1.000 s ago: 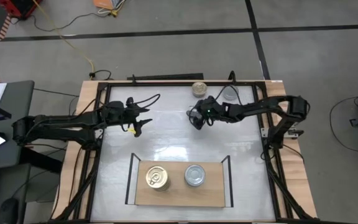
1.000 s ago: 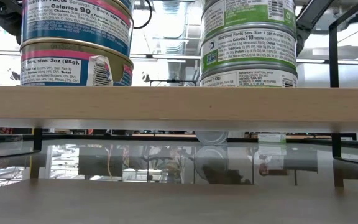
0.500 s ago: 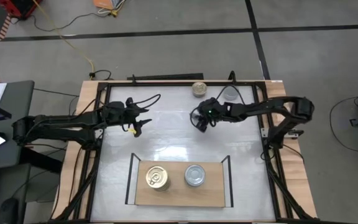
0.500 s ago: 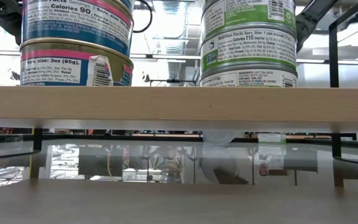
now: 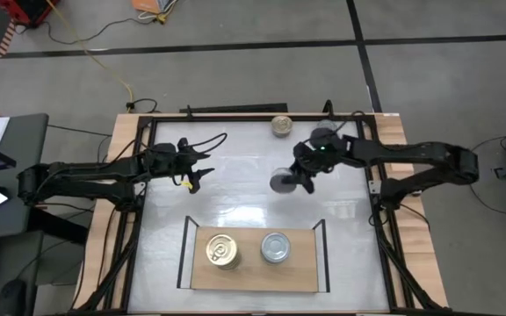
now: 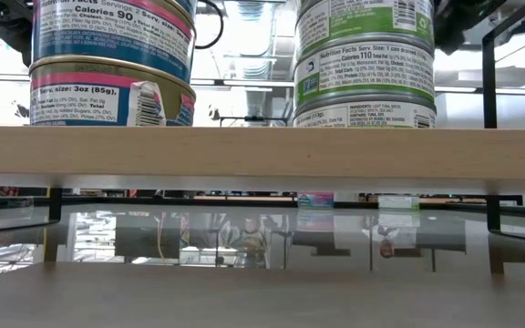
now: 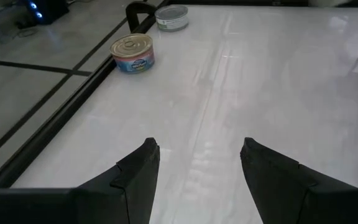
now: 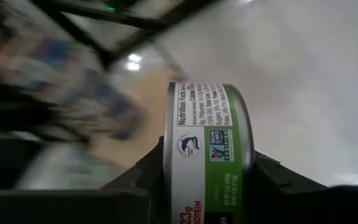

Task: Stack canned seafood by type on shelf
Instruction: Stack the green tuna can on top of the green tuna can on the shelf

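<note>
One rigid, slick green-labelled tin (image 8: 207,155) sits clamped across its flat faces in the right pincer (image 5: 292,180); left pincer (image 7: 197,180) gapes empty.

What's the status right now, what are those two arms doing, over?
Right gripper shut on green-label tin, carried over mid-table. Left gripper open, empty, waiting on its side. Shelf holds two stacks; nothing seen blocking it.

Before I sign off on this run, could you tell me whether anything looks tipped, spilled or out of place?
Nothing stands out. The gold-lidded tins and silver-lidded tins stand in two upright stacks on the light wooden shelf; the right end effector holds a green-labelled round tin.
</note>
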